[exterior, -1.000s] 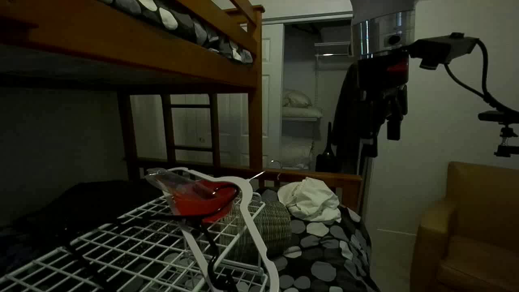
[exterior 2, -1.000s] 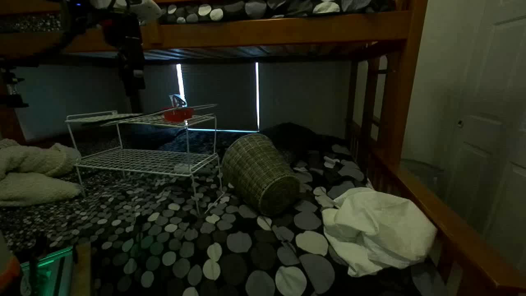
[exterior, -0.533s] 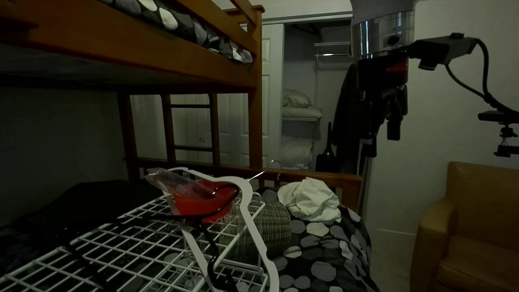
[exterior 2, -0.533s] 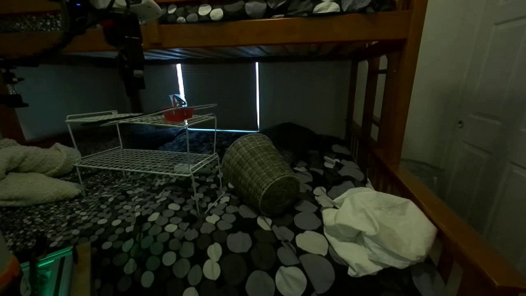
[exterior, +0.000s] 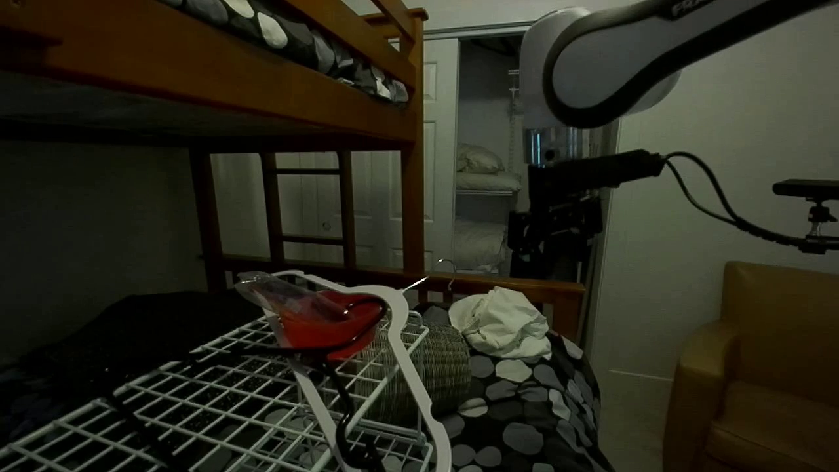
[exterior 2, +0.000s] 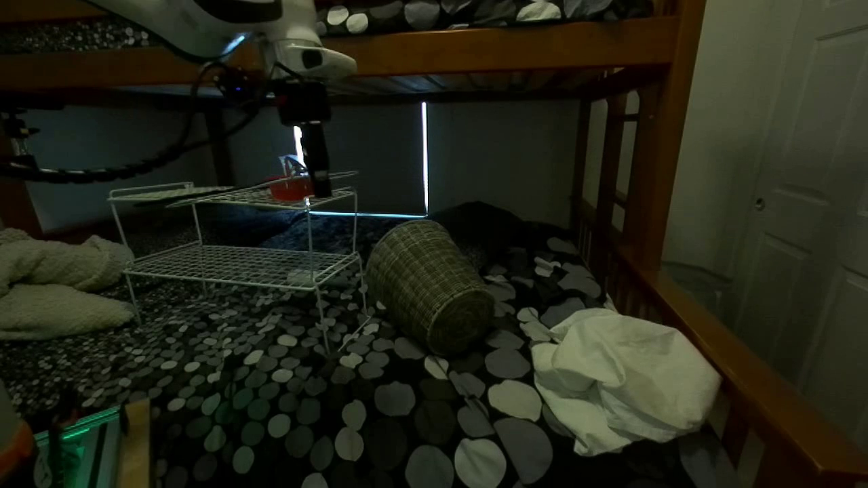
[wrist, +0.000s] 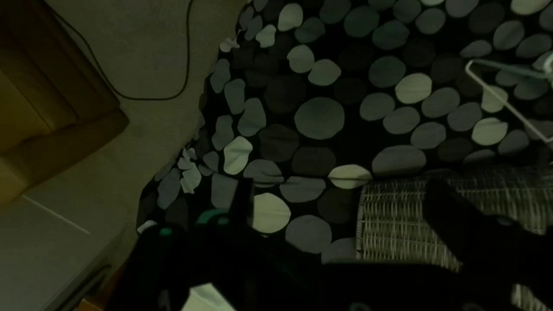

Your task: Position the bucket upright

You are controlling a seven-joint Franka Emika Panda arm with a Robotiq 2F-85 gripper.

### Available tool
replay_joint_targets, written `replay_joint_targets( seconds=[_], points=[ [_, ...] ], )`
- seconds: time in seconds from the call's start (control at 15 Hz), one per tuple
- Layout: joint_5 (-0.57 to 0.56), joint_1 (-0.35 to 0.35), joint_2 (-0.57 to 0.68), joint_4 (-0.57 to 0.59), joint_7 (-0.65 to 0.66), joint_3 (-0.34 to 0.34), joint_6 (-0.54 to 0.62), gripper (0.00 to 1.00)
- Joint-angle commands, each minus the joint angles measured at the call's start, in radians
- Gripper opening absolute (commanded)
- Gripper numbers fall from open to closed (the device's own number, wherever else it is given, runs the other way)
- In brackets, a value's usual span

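Arm [exterior 2: 298, 34]: we have it stretched in from the upper left in an exterior view, wrist bent.
Rack [exterior 2: 220, 281]: white wire, standing on the duvet [exterior 2: 271, 407] just beside the bucket [exterior 2: 427, 285].
Gripper [exterior 2: 320, 191]: pointing straight down, tips level with the rack's top shelf in that view, and released, for the wrist view gives us both fingers [wrist: 447, 211] spread wide!
Bucket: over on its side on the duvet, base towards us, below the gripper and to its right, clear of the fingers; from the wrist we get it behind the finger on the view's right.
Cloth [exterior 2: 627, 379]: white, crumpled, right of the bucket, apart from it.
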Motion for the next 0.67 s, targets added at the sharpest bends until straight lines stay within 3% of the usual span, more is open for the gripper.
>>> replay_joint_targets(
  seconds=[0.0, 0.07, 0.13, 0.53, 0.6],
  points=[
    [-0.081, -0.006, 0.187, 0.091, 0.012, -0.034, 0.082, 1.0],
    [-0.067, 0.006, 0.217, 0.107, 0.006, -0.049, 0.095, 1.0],
    [-0.061, 0.023, 0.14, 0.048, 0.013, -0.059, 0.084, 1.0],
    [-0.058, 0.039, 0.166, 0.071, 0.01, -0.073, 0.09, 1.0],
    [-0.065, 0.03, 0.199, 0.091, 0.066, -0.065, 0.123, 1.0]
  ],
)
